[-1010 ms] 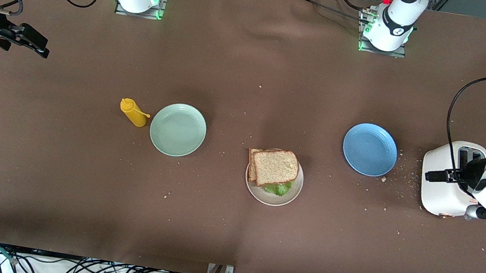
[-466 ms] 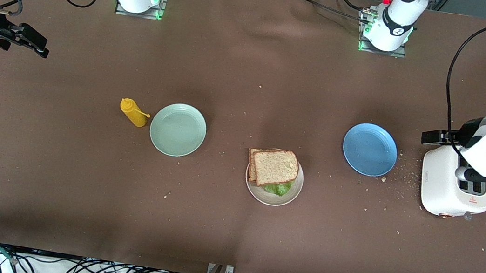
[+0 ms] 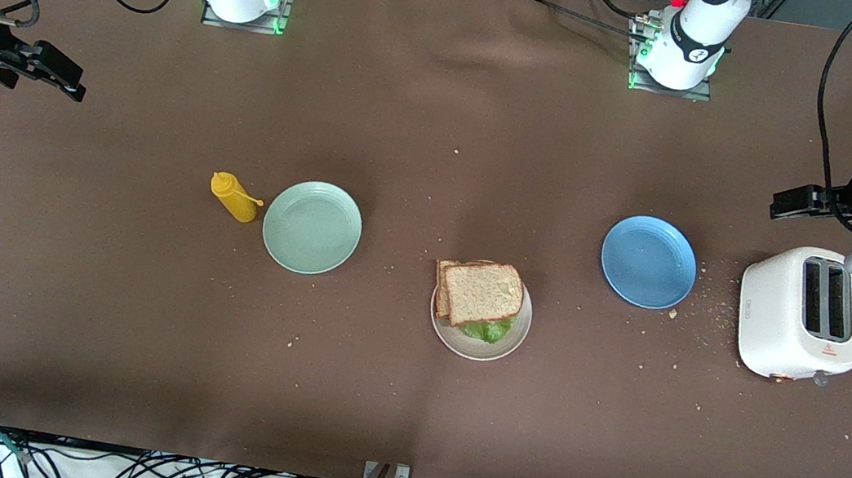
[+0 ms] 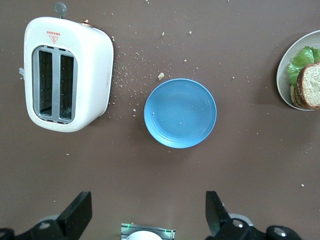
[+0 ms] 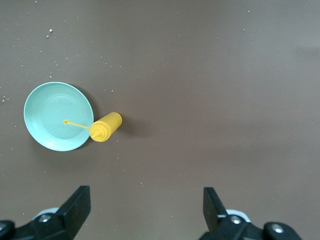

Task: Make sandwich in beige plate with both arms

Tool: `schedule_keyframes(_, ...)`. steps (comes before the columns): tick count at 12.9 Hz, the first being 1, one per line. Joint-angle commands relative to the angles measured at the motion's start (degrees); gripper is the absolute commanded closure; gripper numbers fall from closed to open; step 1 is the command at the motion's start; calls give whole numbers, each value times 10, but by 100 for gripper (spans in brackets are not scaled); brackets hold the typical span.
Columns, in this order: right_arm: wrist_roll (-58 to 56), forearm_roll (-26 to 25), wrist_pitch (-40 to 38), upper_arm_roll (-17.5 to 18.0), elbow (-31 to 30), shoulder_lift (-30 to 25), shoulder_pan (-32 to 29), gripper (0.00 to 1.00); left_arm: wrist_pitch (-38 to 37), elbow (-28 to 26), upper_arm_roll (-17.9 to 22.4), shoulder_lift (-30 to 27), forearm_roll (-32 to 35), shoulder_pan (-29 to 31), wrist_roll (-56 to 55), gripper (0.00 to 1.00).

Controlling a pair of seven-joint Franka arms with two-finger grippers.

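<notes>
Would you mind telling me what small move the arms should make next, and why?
Probably none beyond parking: the sandwich already sits assembled on the beige plate, and the left gripper and right gripper are open, empty, near the table's ends.

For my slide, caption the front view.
Finished sandwich on beige plate; left claw and right claw open, parked apart.
</notes>
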Motion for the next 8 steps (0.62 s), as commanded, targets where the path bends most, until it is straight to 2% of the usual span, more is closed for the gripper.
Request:
schedule_keyframes(1, -4, -2, -5, 0, 0, -8, 0, 0, 24, -13, -6, -10, 30, -1, -5, 0)
schedule_keyframes(8, -4, -2, -7, 0, 0, -8, 0, 0, 55, -14, -3, -6, 23, 21, -3, 0)
